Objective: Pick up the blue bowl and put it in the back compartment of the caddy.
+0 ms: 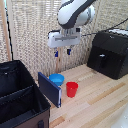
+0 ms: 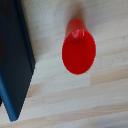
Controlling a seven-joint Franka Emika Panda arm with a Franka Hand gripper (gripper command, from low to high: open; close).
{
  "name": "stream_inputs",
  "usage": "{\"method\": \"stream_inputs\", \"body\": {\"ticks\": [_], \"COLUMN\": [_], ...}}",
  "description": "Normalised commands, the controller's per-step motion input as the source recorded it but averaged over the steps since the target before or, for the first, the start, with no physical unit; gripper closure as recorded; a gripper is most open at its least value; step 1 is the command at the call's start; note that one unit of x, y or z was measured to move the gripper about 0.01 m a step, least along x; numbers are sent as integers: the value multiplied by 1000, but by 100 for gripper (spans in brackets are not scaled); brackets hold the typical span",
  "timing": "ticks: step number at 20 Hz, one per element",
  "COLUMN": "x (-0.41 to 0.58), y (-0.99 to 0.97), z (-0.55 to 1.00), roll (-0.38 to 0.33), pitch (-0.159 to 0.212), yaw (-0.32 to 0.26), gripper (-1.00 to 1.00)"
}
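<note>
The claw (image 1: pixel 62 52) hangs high above the desk (image 1: pixel 100 100), released and holding nothing, its two blue-tipped fingers (image 1: pixel 68 51) apart and pointing down. It is well above the blue bowl (image 1: pixel 56 79), not yet lowered to it.

The blue bowl sits on the desk near the back wall, just beside the red cup (image 1: pixel 72 89) and close behind a dark blue book (image 1: pixel 50 89) that stands upright beside the caddy (image 1: pixel 20 97). The caddy is open at the top with a divider across it, so the back compartment (image 1: pixel 14 76) — the one nearer the wall — is ready to receive something from above.

In the wrist view only the red cup (image 2: pixel 78 48) and the edge of the book (image 2: pixel 15 60) show; the bowl is not visible there. I judge that the cup and the book stand close on two sides of the bowl and could be knocked during the descent. A black appliance (image 1: pixel 109 52) stands well apart on the exterior view's right and is no obstacle.
</note>
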Motion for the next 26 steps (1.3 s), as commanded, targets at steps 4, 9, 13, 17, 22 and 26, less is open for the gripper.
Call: {"method": "stream_inputs", "body": {"ticks": [4,9,13,17,22,26], "x": [517,492,317,255,375,375], "y": [-511,-567,-563,-343,-197,-120], "z": [-71,-79,-112,-288,-396,-395], "roll": [47,52,41,3,0,-9], "pitch": [8,12,44,62,55,57], "yaw": [-20,-18,-6,-5,-1,0], "gripper": [-100,-100,-100,-100,-100,-100]}}
